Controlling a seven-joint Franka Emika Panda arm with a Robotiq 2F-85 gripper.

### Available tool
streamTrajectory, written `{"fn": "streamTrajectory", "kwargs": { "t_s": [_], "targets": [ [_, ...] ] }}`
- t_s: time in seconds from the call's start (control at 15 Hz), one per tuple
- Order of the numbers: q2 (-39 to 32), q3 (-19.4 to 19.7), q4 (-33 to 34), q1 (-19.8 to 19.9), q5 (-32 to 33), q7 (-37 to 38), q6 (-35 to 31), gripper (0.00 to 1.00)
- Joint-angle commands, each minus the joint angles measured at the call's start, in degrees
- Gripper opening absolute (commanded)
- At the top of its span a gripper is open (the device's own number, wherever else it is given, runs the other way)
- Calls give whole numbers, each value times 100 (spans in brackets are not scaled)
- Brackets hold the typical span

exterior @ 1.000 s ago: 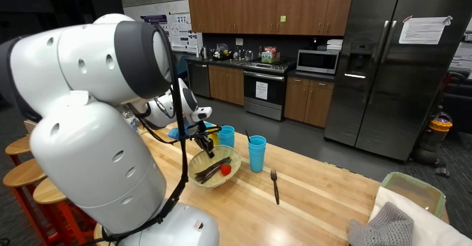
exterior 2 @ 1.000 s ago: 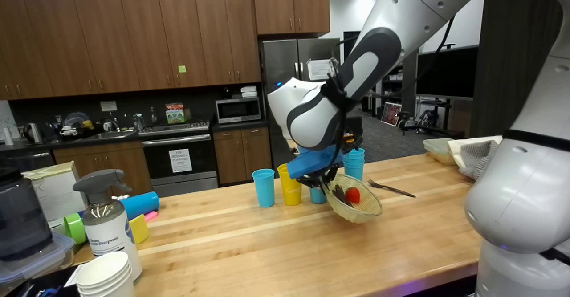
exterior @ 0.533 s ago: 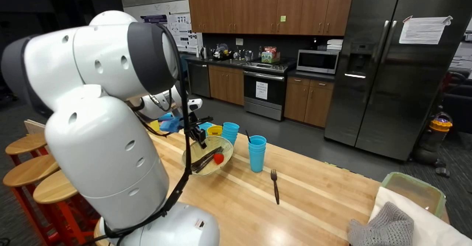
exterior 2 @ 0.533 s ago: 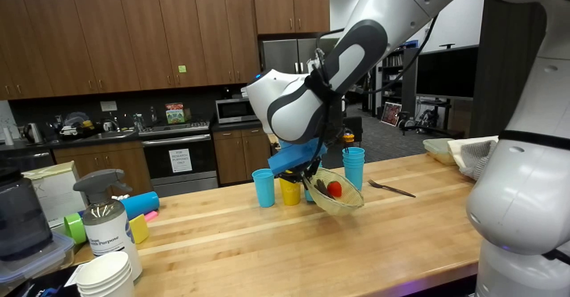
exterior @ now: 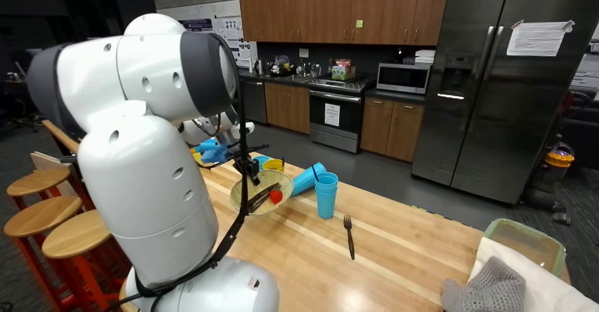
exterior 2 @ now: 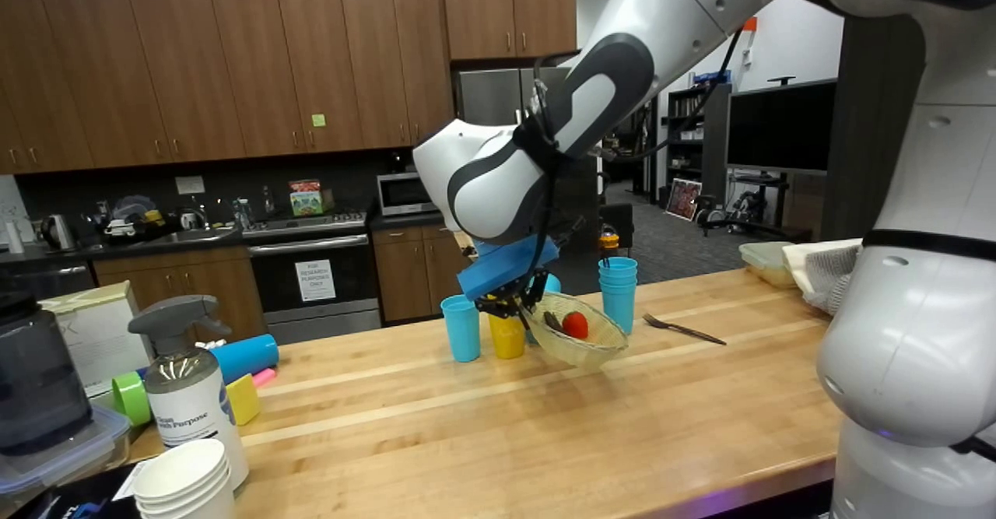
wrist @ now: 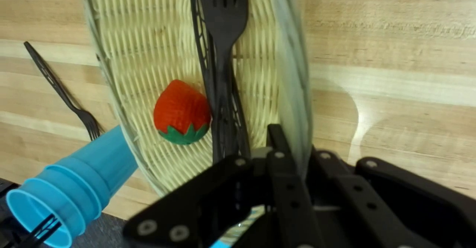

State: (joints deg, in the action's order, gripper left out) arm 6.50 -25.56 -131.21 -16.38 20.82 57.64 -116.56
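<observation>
In an exterior view, the camera faces the fridge (exterior: 514, 106) past the nearby arm (exterior: 149, 176); in an exterior view, the cabinets (exterior 2: 233, 75) across the table (exterior 2: 436, 418). Both share the basket (exterior 2: 569, 352); the wrist view looks closely down into it.

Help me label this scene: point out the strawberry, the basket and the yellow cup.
Strawberry (wrist: 182, 108): wrist view, red body.
Basket (wrist: 148, 56): wrist view, bare inner weave.
Yellow cup (exterior 2: 507, 338): in an exterior view, outer wall.

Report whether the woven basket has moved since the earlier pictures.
Yes: in both exterior views, the basket has shifted away from the fork lying on the table.
</observation>
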Motion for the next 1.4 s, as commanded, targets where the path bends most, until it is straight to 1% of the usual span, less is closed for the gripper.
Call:
{"fn": "streamTrajectory", "kwargs": {
  "t_s": [0.0,0.67,0.73,0.8,0.87,1.07,1.33],
  "targets": [
    [-122,66,244,-104,69,-39,277,1],
    [-220,72,381,-187,126,79,512,1],
    [-227,70,393,-194,123,111,558,29],
    [-229,70,407,-198,103,137,602,29],
    [-235,69,424,-199,98,161,650,34],
    [-256,70,483,-209,48,203,760,53],
    [-270,71,550,-223,19,264,867,83]
  ]
}}
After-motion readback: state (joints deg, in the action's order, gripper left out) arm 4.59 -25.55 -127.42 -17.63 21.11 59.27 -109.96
